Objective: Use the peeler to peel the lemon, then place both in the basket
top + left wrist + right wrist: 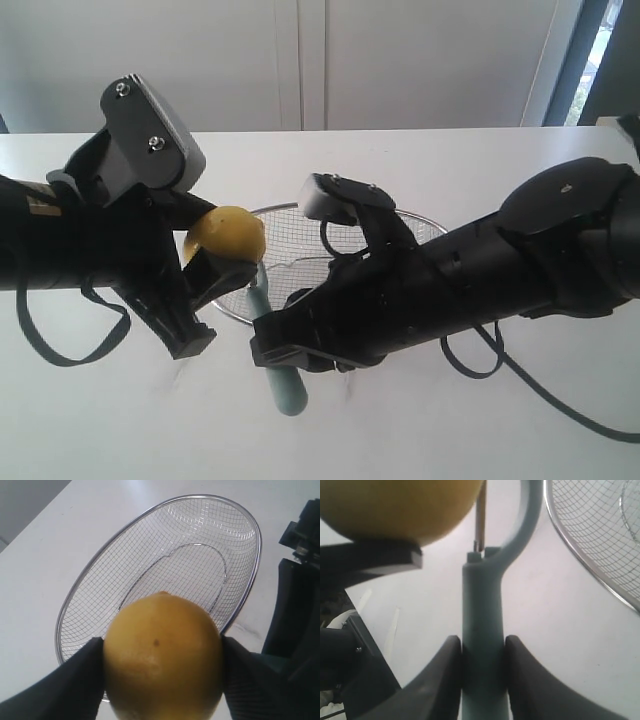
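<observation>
My left gripper (215,250) is shut on the yellow lemon (228,235), holding it above the table just left of the wire basket (400,222). In the left wrist view the lemon (162,655) fills the space between both black fingers, with the basket (90,580) behind it. My right gripper (482,647) is shut on the pale teal peeler (482,610) by its handle. The peeler's head and thin blade (480,520) sit right beside the lemon (395,505). In the exterior view the peeler (280,375) stands nearly upright below the lemon, head up.
The white table (450,430) stretches around the basket, which lies behind both grippers. The right arm (520,260) crosses over the basket's right side. A black cable (540,395) trails on the table at the right.
</observation>
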Controlling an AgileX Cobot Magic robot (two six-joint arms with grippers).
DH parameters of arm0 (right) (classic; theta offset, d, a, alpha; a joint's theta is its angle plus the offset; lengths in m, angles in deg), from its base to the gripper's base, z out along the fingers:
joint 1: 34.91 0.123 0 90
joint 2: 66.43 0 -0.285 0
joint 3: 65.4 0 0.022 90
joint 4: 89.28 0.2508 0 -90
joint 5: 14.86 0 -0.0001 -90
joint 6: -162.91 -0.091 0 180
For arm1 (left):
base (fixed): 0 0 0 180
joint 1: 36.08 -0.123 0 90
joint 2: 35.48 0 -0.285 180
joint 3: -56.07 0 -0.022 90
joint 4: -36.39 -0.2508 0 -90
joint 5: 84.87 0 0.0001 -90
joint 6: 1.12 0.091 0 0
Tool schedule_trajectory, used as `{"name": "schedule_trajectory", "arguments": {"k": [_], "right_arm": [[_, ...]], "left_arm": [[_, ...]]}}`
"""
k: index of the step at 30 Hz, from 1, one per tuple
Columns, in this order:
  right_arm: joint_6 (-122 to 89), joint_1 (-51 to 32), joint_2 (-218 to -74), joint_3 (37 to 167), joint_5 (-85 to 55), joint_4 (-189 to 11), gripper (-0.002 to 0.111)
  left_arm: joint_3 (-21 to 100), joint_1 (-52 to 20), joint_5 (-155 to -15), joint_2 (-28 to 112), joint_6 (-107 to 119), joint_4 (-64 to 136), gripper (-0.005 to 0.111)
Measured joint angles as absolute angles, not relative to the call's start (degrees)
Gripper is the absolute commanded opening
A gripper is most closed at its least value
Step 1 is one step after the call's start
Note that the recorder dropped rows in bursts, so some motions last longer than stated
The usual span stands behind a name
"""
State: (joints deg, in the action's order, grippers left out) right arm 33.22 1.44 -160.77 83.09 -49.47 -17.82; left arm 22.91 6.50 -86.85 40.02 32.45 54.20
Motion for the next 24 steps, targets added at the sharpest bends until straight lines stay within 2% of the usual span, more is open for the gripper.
{"name": "schedule_trajectory", "arguments": {"k": [24], "right_arm": [[32.55,1.41,-158.67,83.09,-46.09,-20.76,0.000]], "left_arm": [[22.91,6.50,-86.38,40.02,32.45,54.20,0.000]]}}
